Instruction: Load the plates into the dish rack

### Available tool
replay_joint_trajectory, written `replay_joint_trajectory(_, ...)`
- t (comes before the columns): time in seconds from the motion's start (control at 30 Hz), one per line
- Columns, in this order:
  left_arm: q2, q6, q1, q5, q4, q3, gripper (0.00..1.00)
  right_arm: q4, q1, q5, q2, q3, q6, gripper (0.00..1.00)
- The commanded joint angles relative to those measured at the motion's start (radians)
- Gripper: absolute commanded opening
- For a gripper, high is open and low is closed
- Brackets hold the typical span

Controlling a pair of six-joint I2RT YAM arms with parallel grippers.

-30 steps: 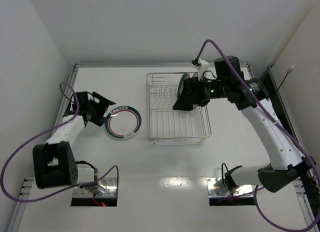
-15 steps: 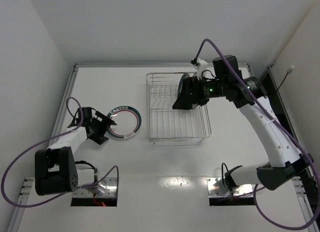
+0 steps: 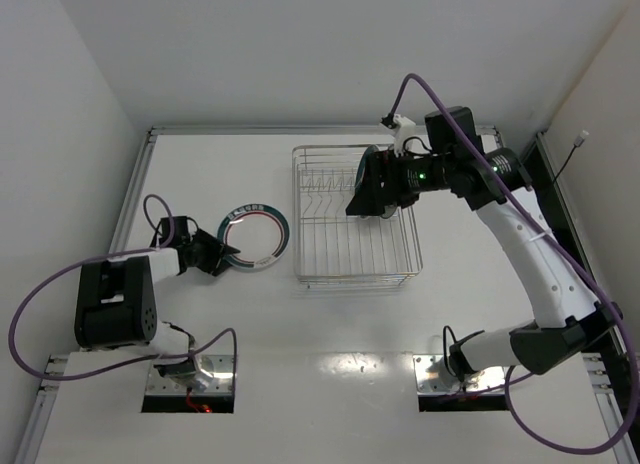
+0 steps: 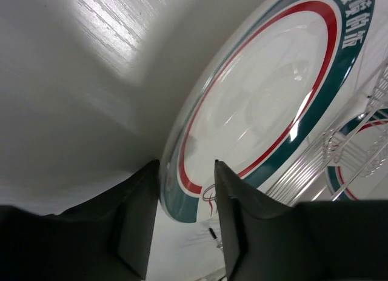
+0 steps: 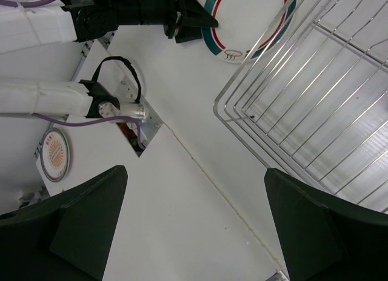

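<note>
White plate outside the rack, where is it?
Top view: plate lies on the table, left of the dish rack, left gripper straddling its near-left rim.

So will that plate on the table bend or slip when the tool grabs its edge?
It probably stays stiff: the plate looks hard and glazed. Its shiny face reflects light, so it may slip in the left tool. Lying flat, it would likely slide, not roll.

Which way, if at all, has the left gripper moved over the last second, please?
Yes. Judged against the dish rack, the left gripper has dropped toward the near edge of the table, then moved right, reaching the rim of the plate.
</note>
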Motion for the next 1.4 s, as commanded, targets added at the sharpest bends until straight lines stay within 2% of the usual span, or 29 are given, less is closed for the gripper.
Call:
replay_joint_trajectory(0.0, 0.032, 0.023, 0.009, -0.009, 0.03, 0.051, 0.33, 0.01, -0.014, -0.016, 0.01, 0.049, -0.018, 0.94)
replay_joint_trajectory(0.1, 0.041, 0.014, 0.009, -0.009, 0.021, 0.097, 0.2, 0.01, -0.014, -0.016, 0.019, 0.049, -0.018, 0.94)
replay_joint_trajectory(0.17, 0.021, 0.003, 0.019, -0.009, 0.012, 0.124, 0.06, 0.001, -0.014, -0.016, 0.019, 0.049, -0.018, 0.94)
replay_joint_trajectory(0.23, -0.008, -0.029, 0.019, -0.03, -0.023, 0.182, 0.01, 0.001, -0.024, -0.025, 0.019, 0.049, -0.018, 0.94)
replay_joint_trajectory(0.33, -0.075, -0.075, 0.029, -0.041, -0.034, 0.265, 0.0, 0.001, -0.024, -0.036, 0.019, 0.04, -0.007, 0.94)
replay_joint_trajectory(0.53, -0.132, -0.087, 0.029, -0.042, -0.183, 0.48, 0.0, 0.048, -0.033, -0.082, 0.028, 0.022, 0.022, 0.94)
replay_joint_trajectory(0.67, -0.189, -0.121, 0.01, -0.033, -0.226, 0.532, 0.0, 0.091, -0.033, -0.122, 0.059, 0.022, 0.047, 0.94)
replay_joint_trajectory(0.9, -0.36, -0.256, -0.089, 0.036, -0.16, 0.451, 0.0, 0.292, -0.062, -0.206, 0.099, -0.064, 0.192, 0.97)
replay_joint_trajectory(1.07, -0.422, -0.277, -0.182, 0.103, -0.16, 0.422, 0.0, 0.474, -0.062, -0.234, 0.14, -0.127, 0.326, 1.0)
replay_joint_trajectory(1.37, -0.424, -0.306, -0.32, 0.113, -0.174, 0.463, 0.0, 0.64, -0.062, -0.245, 0.28, -0.14, 0.429, 1.0)
